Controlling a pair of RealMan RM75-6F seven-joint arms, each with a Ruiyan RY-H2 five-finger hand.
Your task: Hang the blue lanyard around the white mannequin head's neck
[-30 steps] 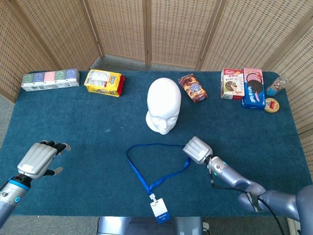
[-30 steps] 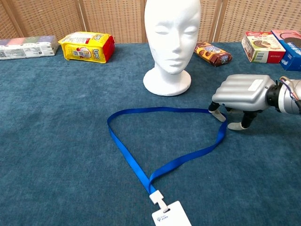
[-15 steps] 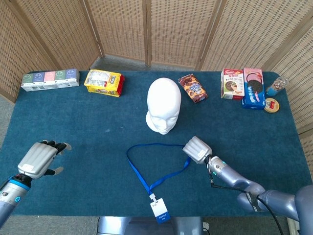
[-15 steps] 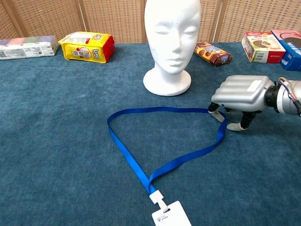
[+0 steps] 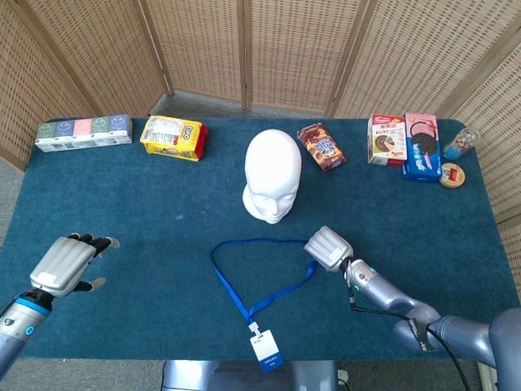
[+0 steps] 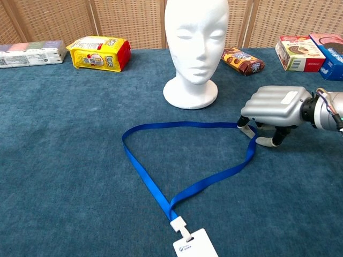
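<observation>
- Because the blue lanyard (image 6: pixel 161 184) lies flat on the table (image 5: pixel 163 195) as an open loop, I have my right hand (image 6: pixel 273 110) palm down over the loop's right corner, the part of the strap nearest that arm.
- Right hand state: fingers curled downward, with fingertips (image 6: pixel 244 128) at the strap where it bends. Whether the strap is actually pinched or only touched, I cannot tell from either view; no part of the loop looks lifted off the cloth.
- Lanyard position: the loop sits just in front of the white mannequin head (image 6: pixel 195 48), apart from its base. Both strap ends meet near the table's front edge at the white badge (image 6: pixel 195 244).
- Mannequin position: upright at table centre, face toward me. That leaves the crown free, so the loop should be able to pass down over it to the neck.
- Left hand (image 5: pixel 65 262) state: fingers spread and holding nothing, parked near the front left corner, well apart from the lanyard. I judge it is in reserve for opening the loop's far side.
- Snack packs and boxes along the rear edge are well clear of the work area.
- Task status, as I judge it: grasp phase only; hanging not yet begun.
- Risk: a one-sided lift may collapse the loop, making it too narrow for the head.
</observation>
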